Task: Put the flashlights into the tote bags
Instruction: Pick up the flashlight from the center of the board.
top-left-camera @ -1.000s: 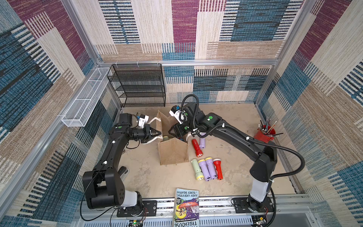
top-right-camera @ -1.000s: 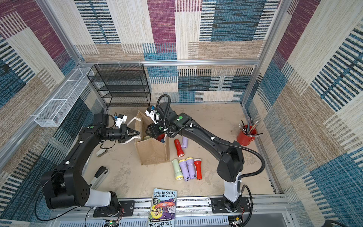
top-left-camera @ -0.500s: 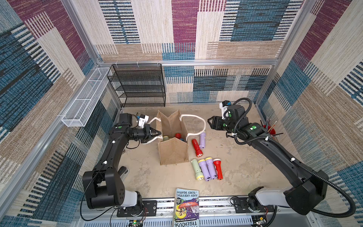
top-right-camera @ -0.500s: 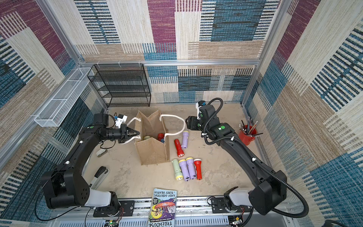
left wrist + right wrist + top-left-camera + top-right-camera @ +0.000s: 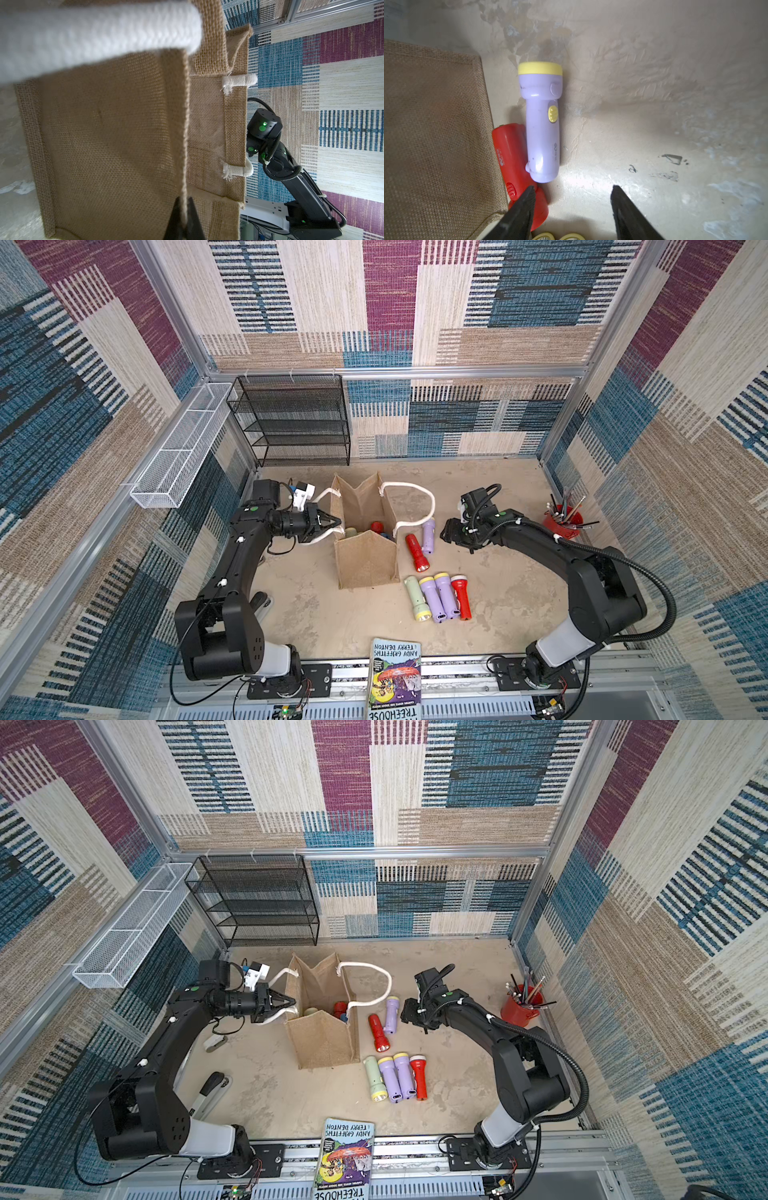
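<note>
The tan burlap tote bag (image 5: 365,560) (image 5: 322,1042) stands open mid-table. Inside it show a red flashlight (image 5: 377,526), a pale green one and a blue one. My left gripper (image 5: 336,524) (image 5: 184,209) is shut on the bag's left rim (image 5: 182,145), beside a white rope handle (image 5: 93,37). A lilac flashlight (image 5: 428,536) (image 5: 542,124) and a red flashlight (image 5: 415,552) (image 5: 517,162) lie right of the bag. My right gripper (image 5: 446,531) (image 5: 573,189) hovers open and empty just right of them. Several more flashlights (image 5: 439,597) lie in a row in front.
A red pot of pens (image 5: 563,522) stands at the right wall. A black wire rack (image 5: 295,423) is at the back, with a white wire basket (image 5: 178,448) on the left wall. A book (image 5: 395,680) lies on the front edge. Small grey items (image 5: 210,1090) lie beside the left arm.
My right gripper left the bag's mouth, swung out to the right, then came back down beside the lilac flashlight. The bag's right handle now drapes outward. The left arm has not moved.
</note>
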`<control>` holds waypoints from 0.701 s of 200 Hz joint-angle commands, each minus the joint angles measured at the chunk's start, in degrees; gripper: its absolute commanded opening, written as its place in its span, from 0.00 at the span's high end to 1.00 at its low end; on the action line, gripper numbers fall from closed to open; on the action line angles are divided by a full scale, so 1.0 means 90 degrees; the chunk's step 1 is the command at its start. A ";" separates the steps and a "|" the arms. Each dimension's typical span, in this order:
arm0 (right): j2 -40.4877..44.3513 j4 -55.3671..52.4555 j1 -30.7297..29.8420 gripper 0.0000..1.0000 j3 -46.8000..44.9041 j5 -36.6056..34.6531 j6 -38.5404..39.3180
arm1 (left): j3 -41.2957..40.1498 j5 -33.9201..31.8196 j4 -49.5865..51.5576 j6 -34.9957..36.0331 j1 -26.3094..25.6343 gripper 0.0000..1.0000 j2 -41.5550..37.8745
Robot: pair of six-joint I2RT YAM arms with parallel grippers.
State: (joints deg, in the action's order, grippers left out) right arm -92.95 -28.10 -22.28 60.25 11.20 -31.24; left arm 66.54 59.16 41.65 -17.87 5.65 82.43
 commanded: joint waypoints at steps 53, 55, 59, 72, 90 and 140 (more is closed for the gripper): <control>-0.0899 0.0300 -0.0383 0.39 0.0376 -0.0091 -0.0054 | 0.0029 0.0065 -0.0038 0.0090 0.0017 1.00 0.0055; -0.0919 0.0292 -0.0385 0.39 0.0376 -0.0104 -0.0054 | 0.0028 0.0067 -0.0038 0.0091 0.0017 1.00 0.0051; -0.0970 0.0285 -0.0402 0.39 0.0385 -0.0128 -0.0045 | 0.0028 0.0073 -0.0037 0.0091 0.0017 1.00 0.0049; -0.1107 0.0298 -0.0441 0.39 0.0438 -0.0180 -0.0035 | 0.0026 0.0065 -0.0033 0.0092 0.0017 1.00 0.0050; -0.1303 0.0300 -0.0487 0.39 0.0545 -0.0231 -0.0024 | 0.0033 0.0067 -0.0028 0.0093 0.0016 1.00 0.0067; -0.1746 -0.0006 -0.0630 0.40 0.0970 -0.0564 0.0062 | 0.0028 0.0057 0.0011 0.0130 0.0017 1.00 0.0072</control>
State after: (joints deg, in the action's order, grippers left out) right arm -107.20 -25.65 -27.55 67.59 9.34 -31.29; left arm 66.54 59.57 41.71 -17.80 5.72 82.91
